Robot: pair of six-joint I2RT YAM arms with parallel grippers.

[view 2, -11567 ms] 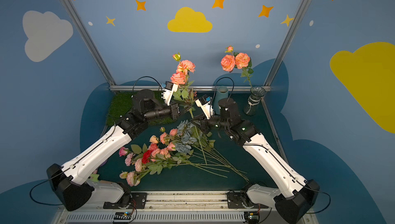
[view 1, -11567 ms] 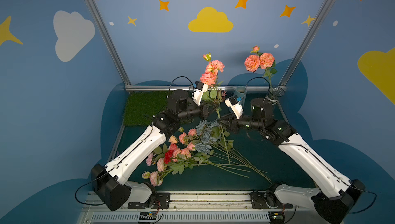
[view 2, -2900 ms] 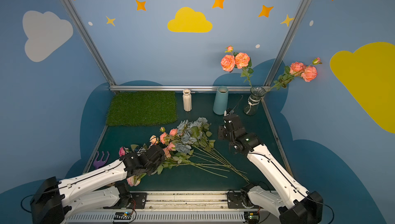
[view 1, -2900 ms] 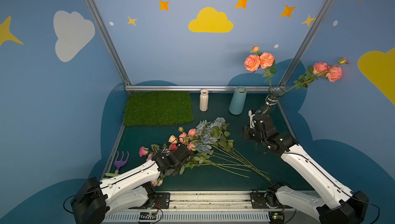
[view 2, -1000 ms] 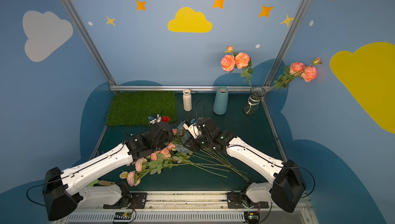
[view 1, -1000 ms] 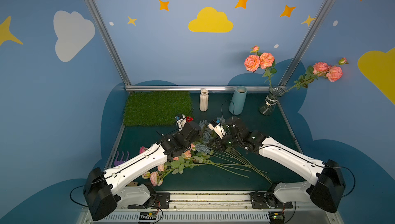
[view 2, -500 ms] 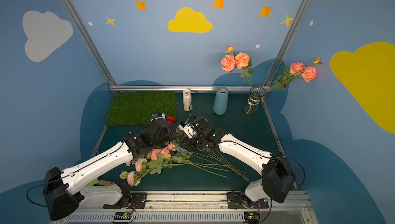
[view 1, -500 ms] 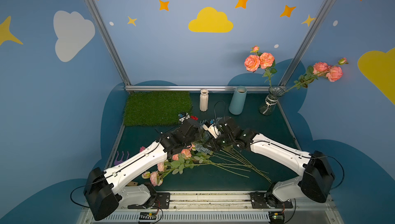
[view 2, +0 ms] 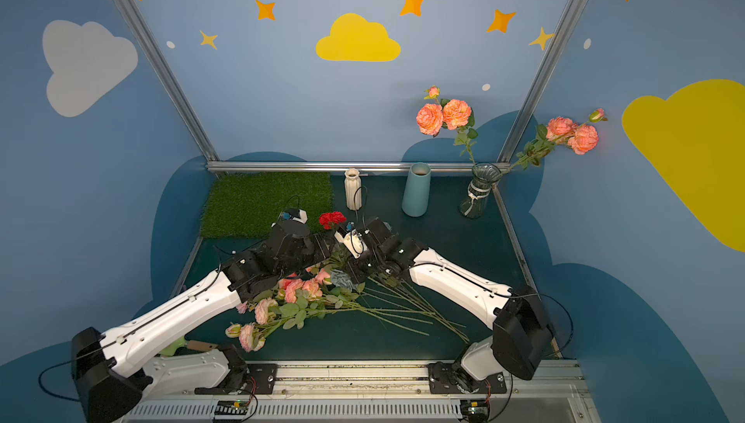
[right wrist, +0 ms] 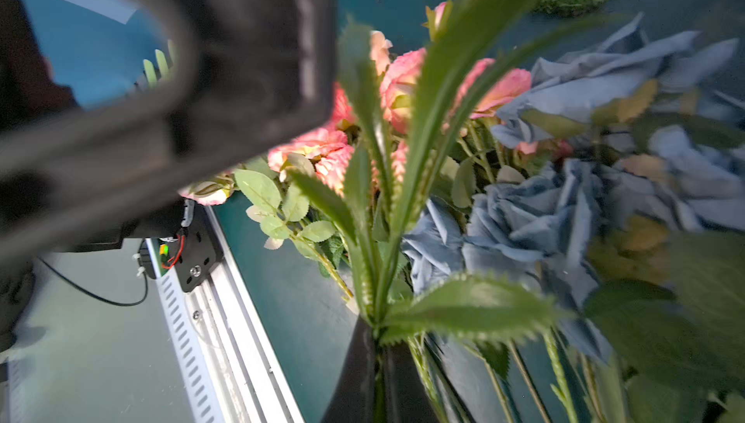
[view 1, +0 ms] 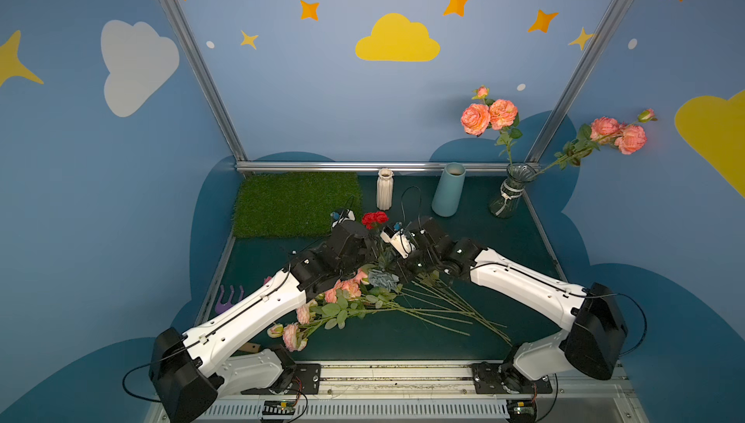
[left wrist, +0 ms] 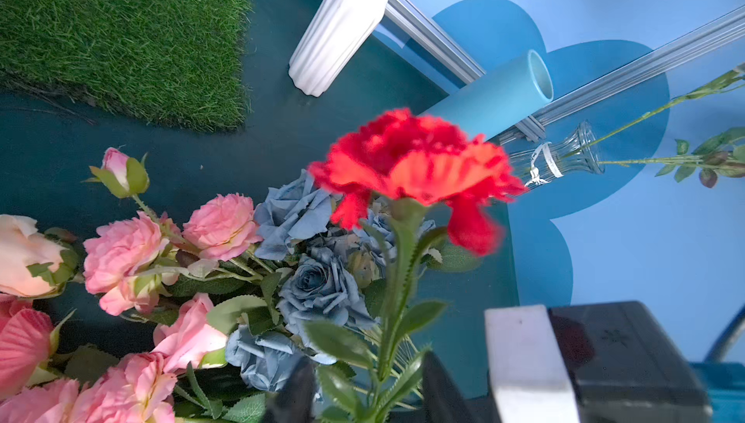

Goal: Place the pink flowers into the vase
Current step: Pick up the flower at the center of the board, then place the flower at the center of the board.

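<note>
Since the red carnation [view 1: 375, 219] seemed wanted, our right tool [right wrist: 377, 332] clamped its stem, left tool [left wrist: 367, 384] apart; pink flowers [view 1: 348, 288] lay on the tabletop [view 1: 504, 255], two sprays [view 1: 490, 116] stood in the vase [view 1: 508, 195].

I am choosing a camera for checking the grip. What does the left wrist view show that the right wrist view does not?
Only the left wrist view: the bloom of the red ruffled carnation, the white ribbed vase, the light blue cylindrical vase, the clear glass vase. Only the right wrist view: the right gripper shut on that carnation's stem, the metal front rail. Both: the pink flowers, the grey-blue roses, the carnation's green stem.
</note>
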